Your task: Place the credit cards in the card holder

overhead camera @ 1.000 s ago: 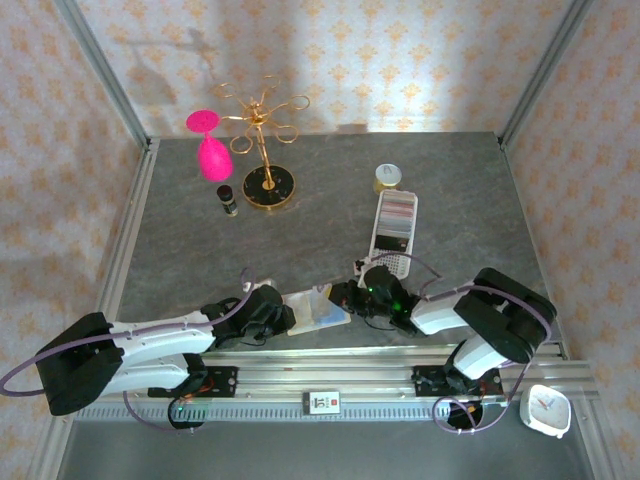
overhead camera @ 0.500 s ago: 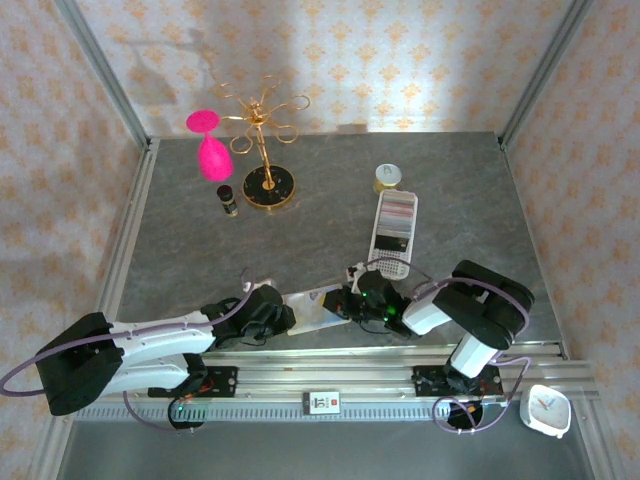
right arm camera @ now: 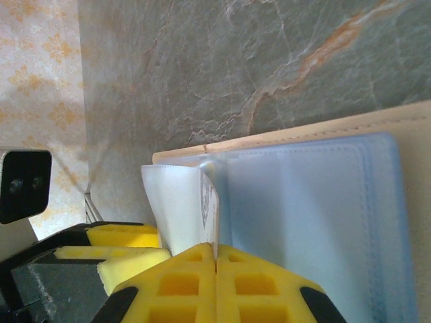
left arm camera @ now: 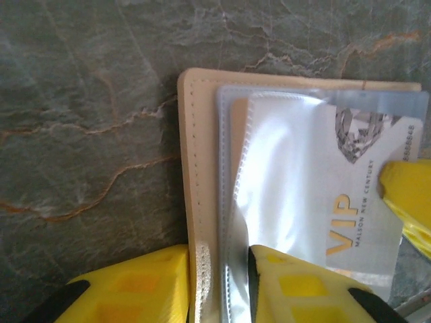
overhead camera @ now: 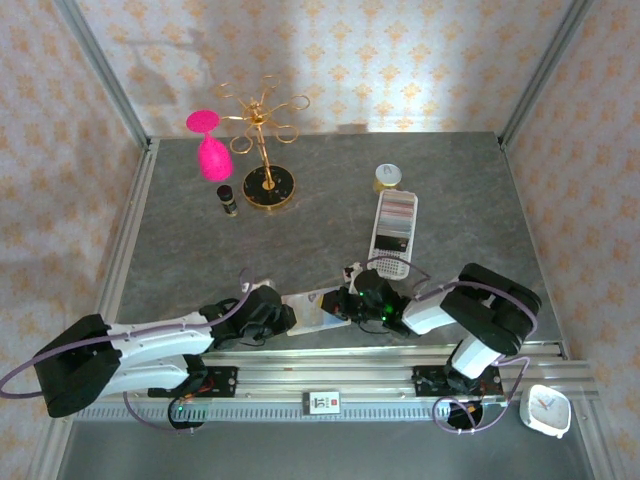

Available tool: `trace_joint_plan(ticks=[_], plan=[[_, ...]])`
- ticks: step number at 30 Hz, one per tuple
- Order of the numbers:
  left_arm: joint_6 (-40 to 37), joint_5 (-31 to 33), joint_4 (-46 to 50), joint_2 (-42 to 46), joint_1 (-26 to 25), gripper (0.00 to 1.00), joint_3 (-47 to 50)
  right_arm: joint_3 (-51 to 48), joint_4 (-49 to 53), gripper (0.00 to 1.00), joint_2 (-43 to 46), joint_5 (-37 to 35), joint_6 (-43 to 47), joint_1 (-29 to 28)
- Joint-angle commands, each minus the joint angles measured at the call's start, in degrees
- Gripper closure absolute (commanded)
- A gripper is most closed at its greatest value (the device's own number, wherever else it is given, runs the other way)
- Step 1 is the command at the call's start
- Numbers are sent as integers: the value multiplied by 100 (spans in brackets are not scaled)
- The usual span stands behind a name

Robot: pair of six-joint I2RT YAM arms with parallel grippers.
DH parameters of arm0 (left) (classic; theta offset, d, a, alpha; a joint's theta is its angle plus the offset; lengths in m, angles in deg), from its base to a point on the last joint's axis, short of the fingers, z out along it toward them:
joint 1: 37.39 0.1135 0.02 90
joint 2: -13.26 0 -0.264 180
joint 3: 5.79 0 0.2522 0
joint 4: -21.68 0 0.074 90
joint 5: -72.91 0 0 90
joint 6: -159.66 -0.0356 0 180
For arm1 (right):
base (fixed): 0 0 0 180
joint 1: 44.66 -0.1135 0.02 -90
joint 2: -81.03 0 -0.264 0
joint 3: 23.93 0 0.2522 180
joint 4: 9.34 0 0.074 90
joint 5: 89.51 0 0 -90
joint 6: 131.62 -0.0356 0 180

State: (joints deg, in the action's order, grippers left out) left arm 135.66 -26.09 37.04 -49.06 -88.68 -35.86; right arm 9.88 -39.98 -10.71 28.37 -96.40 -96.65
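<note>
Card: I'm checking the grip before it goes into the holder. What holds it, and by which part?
The right fingers are shut on the card, pinching its inner edge, the one toward the holder's spine.

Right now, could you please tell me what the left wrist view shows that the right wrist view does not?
Left wrist, not right: the card face-on, with gold VIP lettering. Right wrist, not left: that card pinched edge-on in the shut right tool, plus patterned wallpaper. Both: the beige wallet, its clear sleeves and the stone table.
</note>
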Motion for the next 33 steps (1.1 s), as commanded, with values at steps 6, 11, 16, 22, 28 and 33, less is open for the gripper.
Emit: trace_joint_plan(ticks=[6, 11, 16, 22, 28, 33], plan=[[305, -41, 178, 279, 141, 66, 452, 333, 291, 100, -353, 310, 183, -97], [379, -84, 46, 327, 194, 68, 565, 468, 128, 100, -502, 414, 141, -170], [369, -139, 8, 248, 233, 68, 564, 558, -67, 100, -624, 565, 134, -232], [328, -169, -2, 245, 288, 66, 559, 744, 123, 100, -669, 681, 289, -240], [269, -229, -155, 230, 356, 60, 568, 1004, 712, 100, -721, 565, 422, -251], [204, -343, -427, 191, 404, 59, 656, 1096, 966, 100, -835, 464, 381, -259]])
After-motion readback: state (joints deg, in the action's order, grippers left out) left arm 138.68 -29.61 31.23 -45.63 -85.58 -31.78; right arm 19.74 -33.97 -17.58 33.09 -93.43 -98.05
